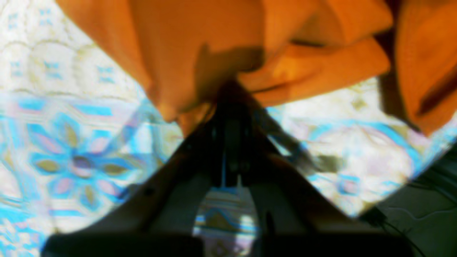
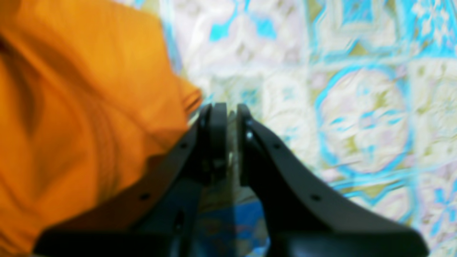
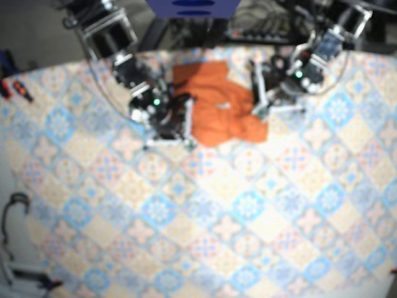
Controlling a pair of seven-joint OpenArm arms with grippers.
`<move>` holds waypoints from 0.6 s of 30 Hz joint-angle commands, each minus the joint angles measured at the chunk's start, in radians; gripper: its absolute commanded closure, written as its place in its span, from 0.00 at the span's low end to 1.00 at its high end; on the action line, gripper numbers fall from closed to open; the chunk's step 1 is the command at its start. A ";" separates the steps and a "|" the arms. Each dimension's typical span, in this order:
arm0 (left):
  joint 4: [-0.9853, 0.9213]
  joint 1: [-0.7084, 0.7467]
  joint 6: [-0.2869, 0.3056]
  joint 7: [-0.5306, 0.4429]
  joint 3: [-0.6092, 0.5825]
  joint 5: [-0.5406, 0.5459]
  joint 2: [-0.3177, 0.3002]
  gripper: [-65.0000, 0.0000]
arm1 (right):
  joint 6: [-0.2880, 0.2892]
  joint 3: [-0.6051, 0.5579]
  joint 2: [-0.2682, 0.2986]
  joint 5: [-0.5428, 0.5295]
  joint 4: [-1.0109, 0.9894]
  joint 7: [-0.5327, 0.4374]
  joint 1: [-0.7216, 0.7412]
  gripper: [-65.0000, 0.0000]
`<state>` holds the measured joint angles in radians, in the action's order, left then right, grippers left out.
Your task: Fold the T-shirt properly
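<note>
The orange T-shirt (image 3: 217, 108) lies crumpled at the back middle of the table. In the left wrist view its folds (image 1: 200, 35) bunch up over my left gripper (image 1: 228, 91), whose fingers meet in a point, shut on the cloth at a lower edge. In the base view that gripper (image 3: 255, 93) is at the shirt's right side. My right gripper (image 2: 230, 110) stands at the shirt's left edge (image 2: 89, 107) with a narrow gap between its fingers and nothing in it. From above it (image 3: 188, 121) sits beside the cloth. All views are blurred.
A blue and white patterned cloth (image 3: 248, 205) covers the table. The table's edge and dark floor with cables (image 1: 428, 200) show in the left wrist view. Red-handled tools (image 3: 15, 90) lie at the far left, and a cable loop (image 3: 12, 205) at the lower left.
</note>
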<state>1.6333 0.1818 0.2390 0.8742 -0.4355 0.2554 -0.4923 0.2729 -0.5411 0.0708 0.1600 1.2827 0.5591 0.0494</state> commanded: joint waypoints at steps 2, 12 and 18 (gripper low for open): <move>0.005 -0.037 -0.005 -0.006 0.007 -0.005 -0.010 1.00 | -0.001 -0.003 -0.004 0.000 0.018 -0.020 -0.003 0.92; -0.035 -0.140 -0.005 -0.005 0.007 -0.006 -0.015 1.00 | -0.001 0.006 0.010 0.000 0.027 -0.020 -0.089 0.92; -0.086 -0.207 -0.005 -0.003 0.007 -0.005 -0.015 1.00 | -0.001 0.006 0.028 0.000 0.056 -0.018 -0.145 0.92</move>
<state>1.5360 -0.0074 0.2398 0.8795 -0.4358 0.2520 -0.4957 0.2512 -0.5327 0.0925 0.1574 1.3388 0.4915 -0.0834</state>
